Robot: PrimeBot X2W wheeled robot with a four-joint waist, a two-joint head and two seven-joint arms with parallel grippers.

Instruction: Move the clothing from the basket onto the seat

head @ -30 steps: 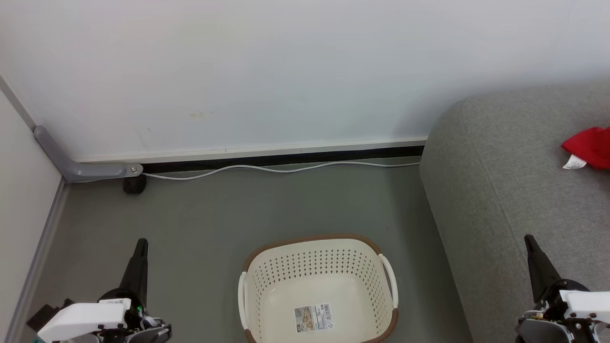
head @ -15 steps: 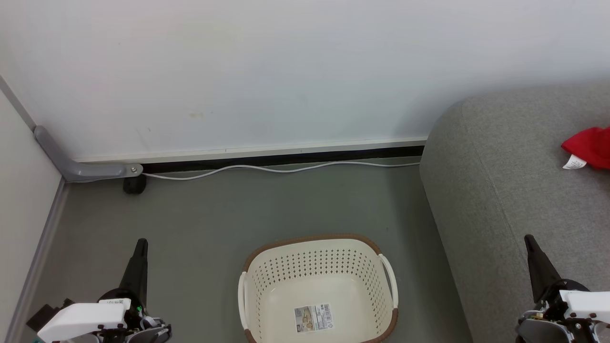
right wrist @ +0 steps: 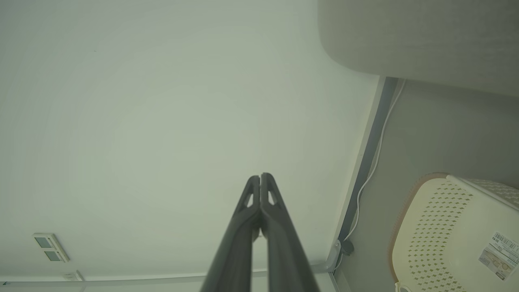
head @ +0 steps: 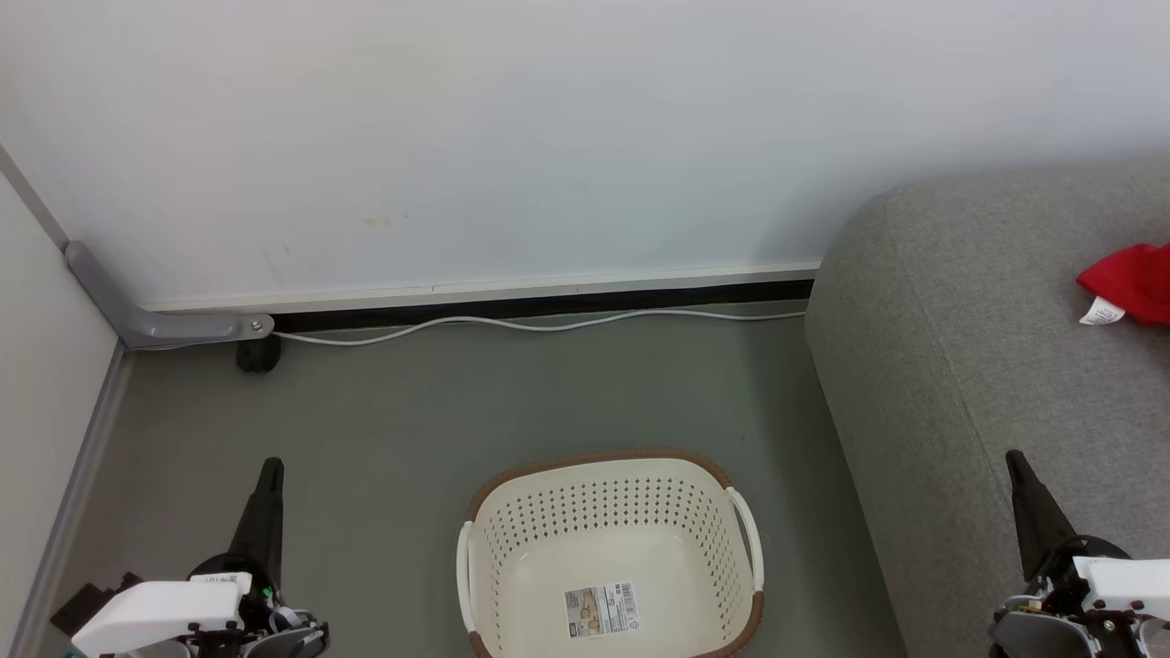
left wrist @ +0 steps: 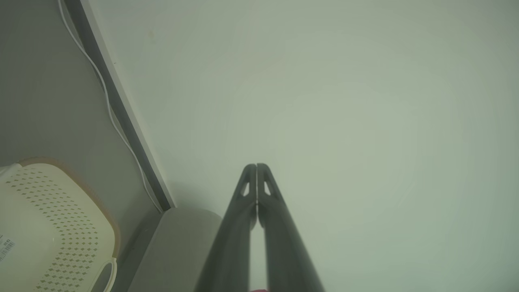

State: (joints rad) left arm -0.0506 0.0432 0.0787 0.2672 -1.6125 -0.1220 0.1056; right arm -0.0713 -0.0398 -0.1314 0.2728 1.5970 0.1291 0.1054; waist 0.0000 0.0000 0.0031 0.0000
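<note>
1. The red clothing lies on the grey seat, well apart from the laundry basket.
2. The left pincer and right pincer are clenched, fingertips touching, flanking the laundry basket.

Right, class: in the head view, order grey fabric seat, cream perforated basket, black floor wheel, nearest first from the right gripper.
1. Grey fabric seat: alongside right gripper.
2. Cream perforated basket: to its left.
3. Black floor wheel: far left, by wall.

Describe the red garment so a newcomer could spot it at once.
Start at the big grey seat on the head view's right. On top, at the picture's right edge, lies the clothing. Bright red with a white tag, unlike the cream basket.
</note>
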